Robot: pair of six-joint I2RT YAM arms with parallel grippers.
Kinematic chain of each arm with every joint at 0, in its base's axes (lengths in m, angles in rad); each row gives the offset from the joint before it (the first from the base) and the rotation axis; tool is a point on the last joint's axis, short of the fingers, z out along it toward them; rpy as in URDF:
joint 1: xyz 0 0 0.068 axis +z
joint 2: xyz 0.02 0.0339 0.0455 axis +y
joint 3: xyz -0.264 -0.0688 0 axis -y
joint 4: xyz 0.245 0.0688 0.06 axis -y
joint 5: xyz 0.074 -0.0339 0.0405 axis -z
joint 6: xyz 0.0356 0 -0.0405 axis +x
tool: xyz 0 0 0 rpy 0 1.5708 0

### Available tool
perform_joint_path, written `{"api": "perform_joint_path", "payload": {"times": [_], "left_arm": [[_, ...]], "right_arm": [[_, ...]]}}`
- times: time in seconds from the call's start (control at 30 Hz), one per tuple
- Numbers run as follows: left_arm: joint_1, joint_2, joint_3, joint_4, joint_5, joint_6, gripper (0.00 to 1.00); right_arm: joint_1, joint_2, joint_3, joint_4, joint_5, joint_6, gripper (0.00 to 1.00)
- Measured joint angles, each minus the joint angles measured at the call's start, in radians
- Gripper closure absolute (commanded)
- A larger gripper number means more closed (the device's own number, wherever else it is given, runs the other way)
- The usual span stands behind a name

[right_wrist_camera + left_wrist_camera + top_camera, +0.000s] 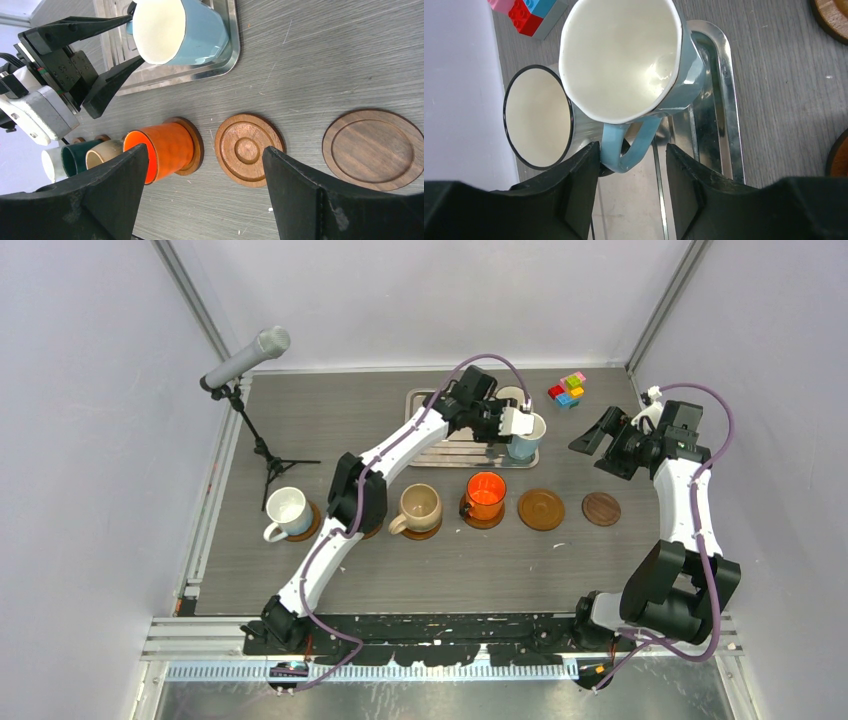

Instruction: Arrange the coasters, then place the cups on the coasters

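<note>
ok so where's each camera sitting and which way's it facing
top external: above and behind the arms, looking down on the table; both arms show, bases at the bottom.
left wrist: on the left arm, looking down past its fingers at the light blue cup on the silver tray.
right wrist: on the right arm, looking down across the table past its fingers at the orange cup and two bare coasters.
shared: all three show the light blue cup; right wrist also shows the left gripper.

We check the light blue cup (624,55), the silver tray (724,100) and the coloured blocks (567,390): all plain surfaces. We find no text, label, brand or number to read in any view.
</note>
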Motion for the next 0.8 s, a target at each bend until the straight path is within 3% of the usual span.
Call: {"api": "perform_joint_path", "payload": {"times": [0.23, 0.47, 0.8], "left_arm": [[-0.013, 0.014, 0.011, -0.001, 0.001, -0.021, 0.5], [-0.016, 0.029, 0.021, -0.002, 0.001, -0.031, 0.64], [-0.025, 0.033, 0.021, -0.005, -0.017, -0.052, 0.68]], "right_arm": [[-0.002, 0.006, 0.0, 0.0, 0.0, 0.0, 0.12], [-0.004, 0.006, 0.0, 0.0, 0.0, 0.0, 0.12], [-0.008, 0.012, 0.0, 0.0, 0.0, 0.001, 0.12]]}}
